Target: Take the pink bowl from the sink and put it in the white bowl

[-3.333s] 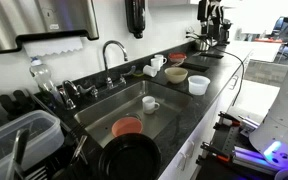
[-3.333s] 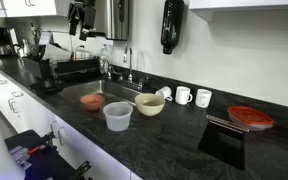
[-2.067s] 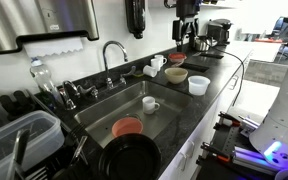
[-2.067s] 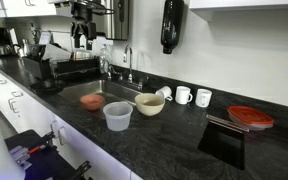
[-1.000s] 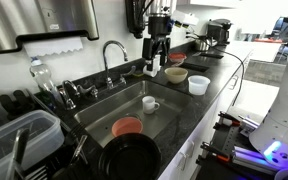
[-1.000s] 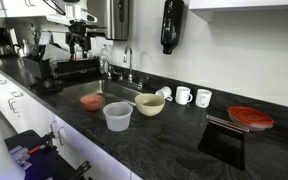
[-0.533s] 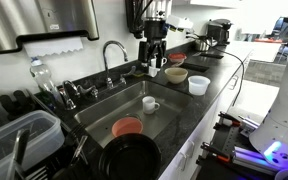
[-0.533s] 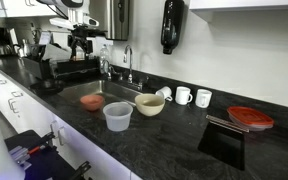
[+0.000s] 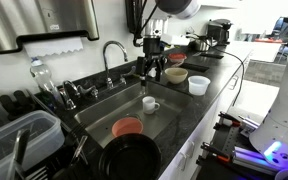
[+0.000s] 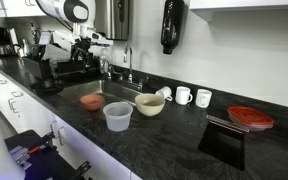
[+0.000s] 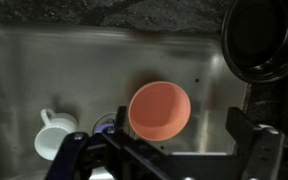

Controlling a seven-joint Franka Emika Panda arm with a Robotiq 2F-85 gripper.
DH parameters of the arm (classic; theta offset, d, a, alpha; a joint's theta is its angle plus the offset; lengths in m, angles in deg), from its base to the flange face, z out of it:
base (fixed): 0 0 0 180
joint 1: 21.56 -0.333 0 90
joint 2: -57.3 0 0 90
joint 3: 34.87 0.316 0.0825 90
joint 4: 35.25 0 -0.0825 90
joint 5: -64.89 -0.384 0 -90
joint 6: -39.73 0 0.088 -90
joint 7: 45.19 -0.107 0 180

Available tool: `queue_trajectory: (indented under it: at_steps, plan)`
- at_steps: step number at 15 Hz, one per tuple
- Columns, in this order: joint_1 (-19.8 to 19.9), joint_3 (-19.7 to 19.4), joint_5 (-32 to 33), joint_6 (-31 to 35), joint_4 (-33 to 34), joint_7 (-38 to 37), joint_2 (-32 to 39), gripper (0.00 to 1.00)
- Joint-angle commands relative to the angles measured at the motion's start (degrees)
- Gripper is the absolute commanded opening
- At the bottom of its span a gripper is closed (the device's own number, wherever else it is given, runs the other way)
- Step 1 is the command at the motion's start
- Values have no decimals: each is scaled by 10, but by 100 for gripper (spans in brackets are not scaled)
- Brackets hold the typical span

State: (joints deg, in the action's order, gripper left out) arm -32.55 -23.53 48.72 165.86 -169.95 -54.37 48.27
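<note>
one pink bowl (image 9: 127,127) in sink (image 9: 112,106); hand (image 9: 151,75) apparently open

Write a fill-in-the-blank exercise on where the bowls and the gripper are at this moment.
The gripper hangs over the sink with jaws ___.
The pink bowl lies in the sink near a ___ pan.
In the wrist view the white mug is ___ of the pink bowl.
The white bowl stands on the ___.
Missing: open; black; left; counter.
</note>
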Motion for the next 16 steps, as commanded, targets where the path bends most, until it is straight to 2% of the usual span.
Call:
queue_trajectory:
  at_steps: [1,5,6,16]
  plan:
    - [-3,-2,-43,50,11,2,62,100]
    - [0,-2,-43,88,27,-10,134,100]
    - [0,-1,-34,79,11,-5,113,100]
    - [2,-2,-45,88,32,-11,156,100]
